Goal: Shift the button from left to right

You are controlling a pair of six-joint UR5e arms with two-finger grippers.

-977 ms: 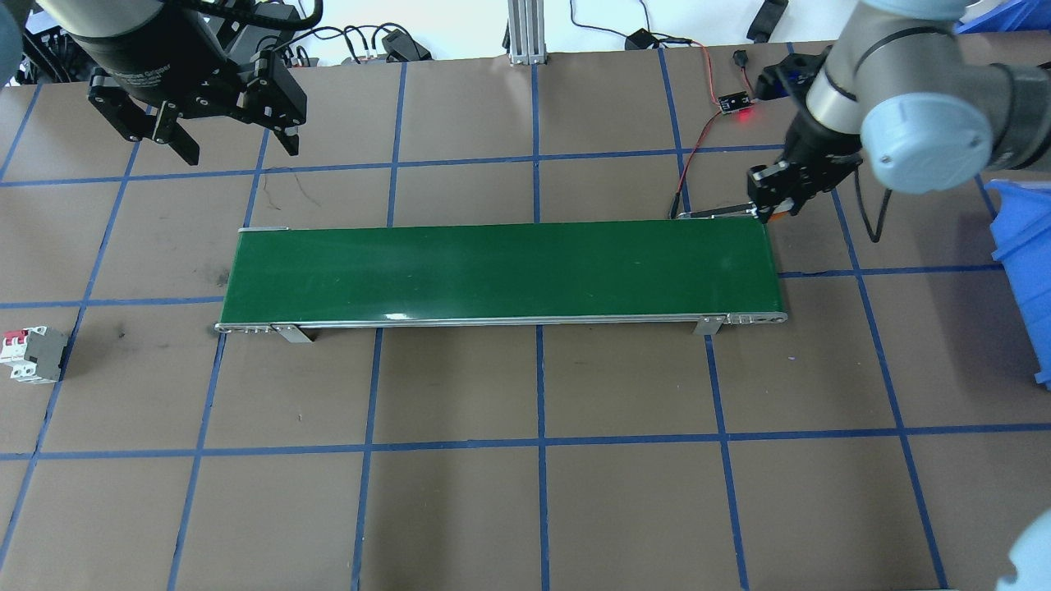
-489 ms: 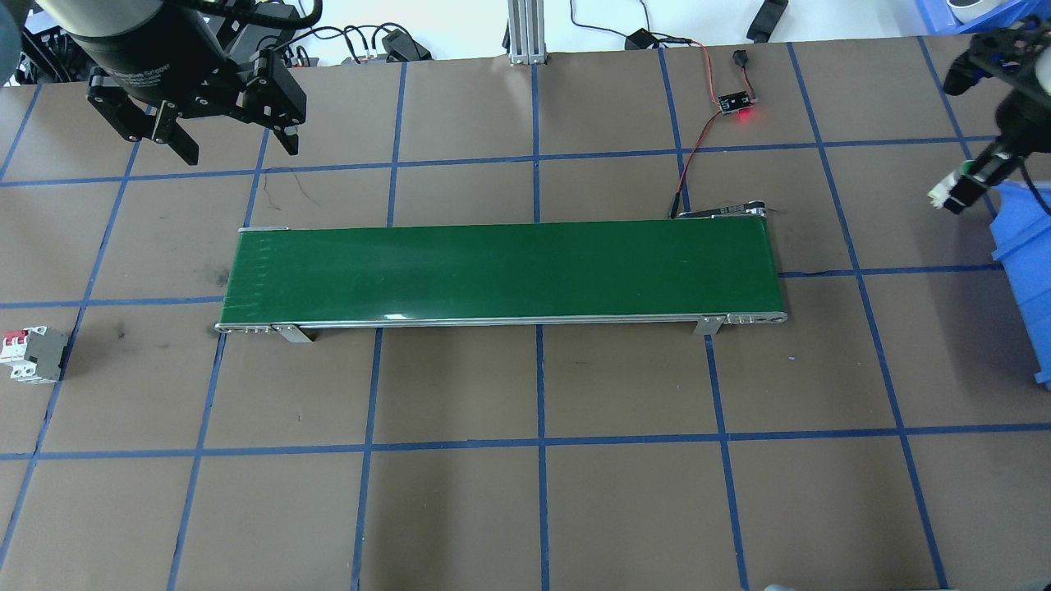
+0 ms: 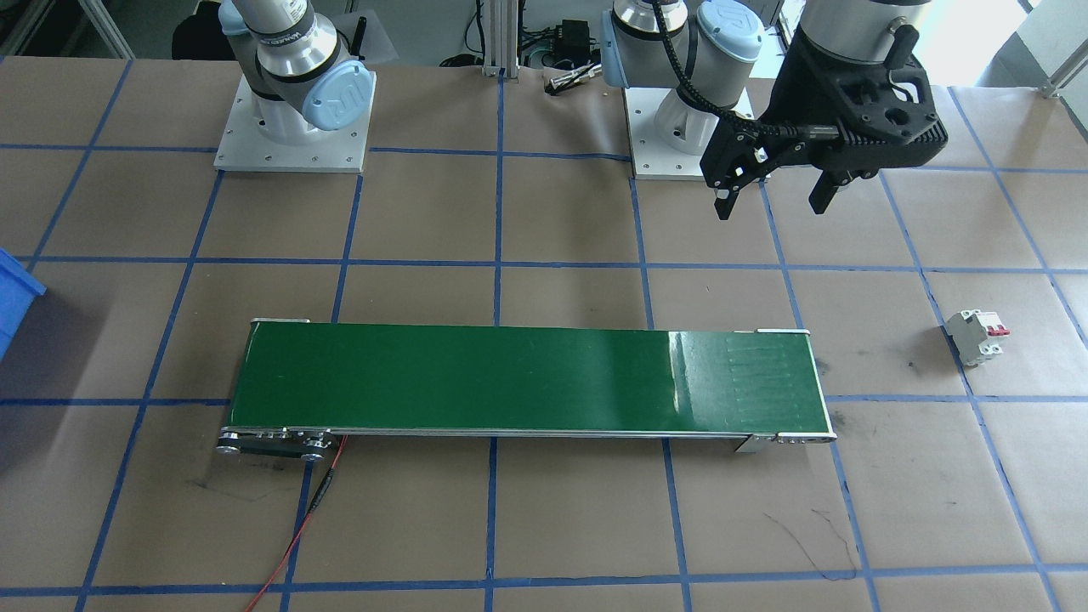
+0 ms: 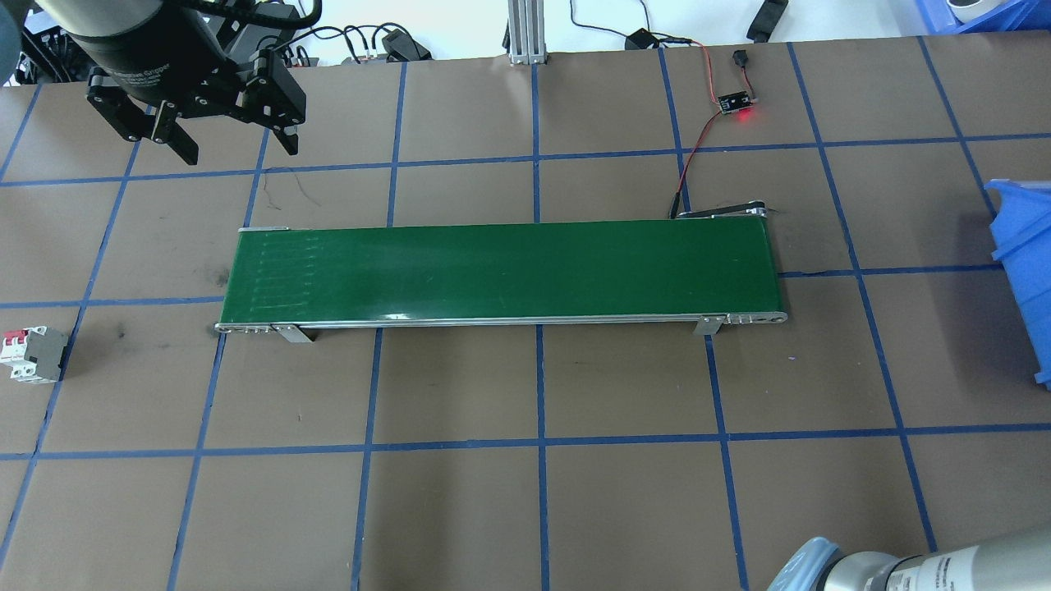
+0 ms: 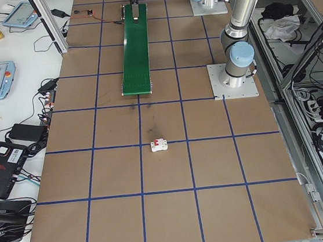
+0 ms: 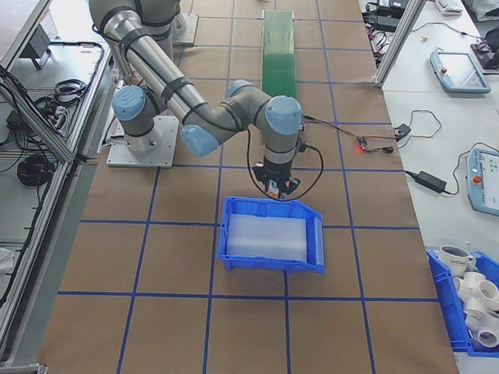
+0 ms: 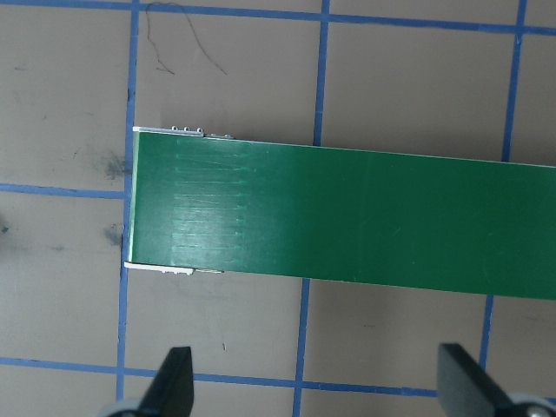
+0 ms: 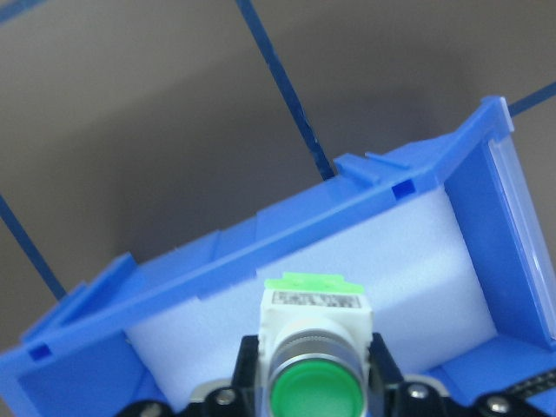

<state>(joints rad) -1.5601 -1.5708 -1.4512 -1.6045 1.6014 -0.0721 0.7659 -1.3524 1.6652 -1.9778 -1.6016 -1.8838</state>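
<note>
- Gripping the button [image 8: 314, 347] between its fingers, the right gripper [image 8: 313, 395] hangs over the blue bin [image 8: 217, 252]; the right wrist view shows the round green cap and silver collar facing the camera, with the white, light-green body pointing down towards the bin's white foam lining [image 8: 408, 261].
- In the exterior right view the right gripper [image 6: 276, 186] sits just above the far wall of the blue bin [image 6: 231, 252], at the end of the near arm; the button itself is too small to make out there.
- The left gripper [image 4: 226, 144] hovers above the table [image 4: 525, 492] beyond the far left corner of the green conveyor belt [image 4: 501, 271], its fingers spread wide and holding nothing.
- The front-facing view shows the same left gripper [image 3: 772, 202] on the right side of that picture, jaws apart, well clear of the green conveyor belt [image 3: 527, 382].
- From the left wrist view the two dark fingertips [image 7: 174, 382] frame the bottom edge, with the belt's end [image 7: 174, 208] above them in the picture.
- A white circuit breaker [image 4: 33, 353] with red levers lies on the table well to the left of the belt, apart from both grippers.
- A small circuit board [image 4: 735, 103] with a red light glowing sits beyond the belt's right end, joined to it by a red and black wire [image 4: 694, 152].
</note>
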